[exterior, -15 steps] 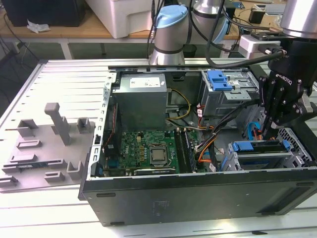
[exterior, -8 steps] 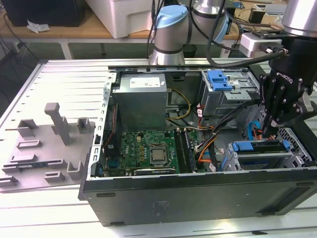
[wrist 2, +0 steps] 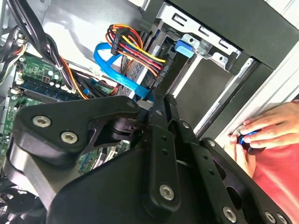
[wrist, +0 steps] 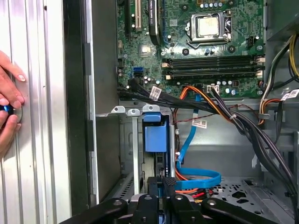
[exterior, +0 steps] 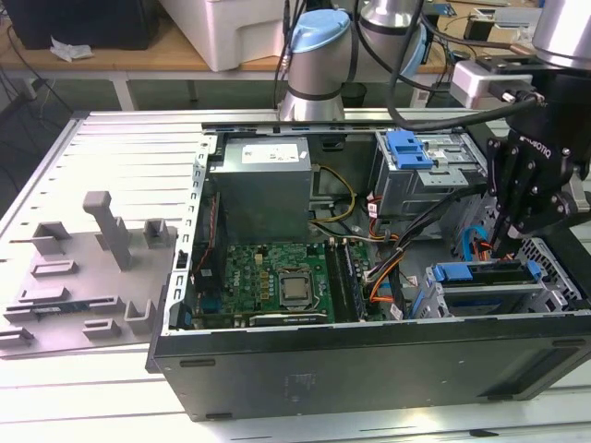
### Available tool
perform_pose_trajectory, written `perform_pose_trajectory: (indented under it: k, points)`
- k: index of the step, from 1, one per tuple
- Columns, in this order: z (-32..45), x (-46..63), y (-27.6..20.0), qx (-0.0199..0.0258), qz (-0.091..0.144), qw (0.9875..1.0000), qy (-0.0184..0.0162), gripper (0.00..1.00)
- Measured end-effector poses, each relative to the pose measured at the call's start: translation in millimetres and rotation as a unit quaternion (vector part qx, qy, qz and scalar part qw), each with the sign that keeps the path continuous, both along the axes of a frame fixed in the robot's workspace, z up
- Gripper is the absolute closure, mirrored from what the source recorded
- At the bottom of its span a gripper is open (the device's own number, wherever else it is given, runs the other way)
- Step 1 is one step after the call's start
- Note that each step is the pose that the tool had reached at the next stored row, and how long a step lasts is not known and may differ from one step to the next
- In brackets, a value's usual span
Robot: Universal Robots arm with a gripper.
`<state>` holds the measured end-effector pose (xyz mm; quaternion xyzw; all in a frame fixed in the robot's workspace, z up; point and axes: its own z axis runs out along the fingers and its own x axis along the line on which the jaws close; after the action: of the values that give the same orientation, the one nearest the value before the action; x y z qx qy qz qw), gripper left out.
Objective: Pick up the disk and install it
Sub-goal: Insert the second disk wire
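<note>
First wrist view, disk [wrist: 155,138] (blue, edge-on) just beyond pincer [wrist: 164,187]

One open computer case [exterior: 369,369] on one slatted table [exterior: 111,129]. One grey moulded tray [exterior: 83,277] beside it. Inside: one green motherboard [exterior: 268,277] with one processor socket [exterior: 295,289], one grey power supply box [exterior: 265,185], two metal drive cages [exterior: 416,180] [exterior: 489,291], each topped with one blue plastic piece. One flat blue cable [wrist: 196,175] and one red-yellow-black wire bundle [wrist 2: 135,46]. One robot arm with one black end effector [exterior: 517,221]. One person's two hands beside the case.
</note>
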<state>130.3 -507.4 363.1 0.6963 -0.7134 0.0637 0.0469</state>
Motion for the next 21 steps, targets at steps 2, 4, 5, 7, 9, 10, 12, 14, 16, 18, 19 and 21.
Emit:
perform_pose_trajectory:
  k: [2, 4, 5, 7, 9, 10, 12, 14, 16, 18, 19, 21]
  points:
    - [0.0, 0.0, -0.9, 0.0063, 0.000, 1.0000, 0.0000, 0.84]
    - [0.0, 0.0, -1.8, 0.0162, 0.000, 0.9999, 0.0000, 0.84]
    - [0.0, 0.0, -2.3, 0.0199, 0.000, 0.9998, 0.0000, 0.84]
    - [-0.1, 0.0, -3.7, 0.0244, 0.000, 0.9997, 0.0000, 0.84]
    - [0.0, 0.0, -5.9, 0.0254, 0.000, 0.9997, 0.0000, 0.84]
    - [0.0, 0.0, -6.5, 0.0256, 0.000, 0.9997, 0.0000, 0.84]
    - [0.0, 0.0, -6.8, 0.0256, 0.000, 0.9997, 0.0000, 0.84]
    - [0.0, 0.0, -6.9, 0.0256, 0.000, 0.9997, 0.0000, 0.84]
    - [0.0, 0.0, -6.9, 0.0257, 0.000, 0.9997, 0.0000, 0.84]
    - [0.0, -0.1, -7.3, 0.0258, 0.000, 0.9997, 0.0000, 0.84]
    - [-0.1, -0.1, -7.5, 0.0259, 0.000, 0.9997, 0.0000, 0.84]
    - [-0.1, -0.1, -7.8, 0.0262, 0.000, 0.9997, 0.0000, 0.84]
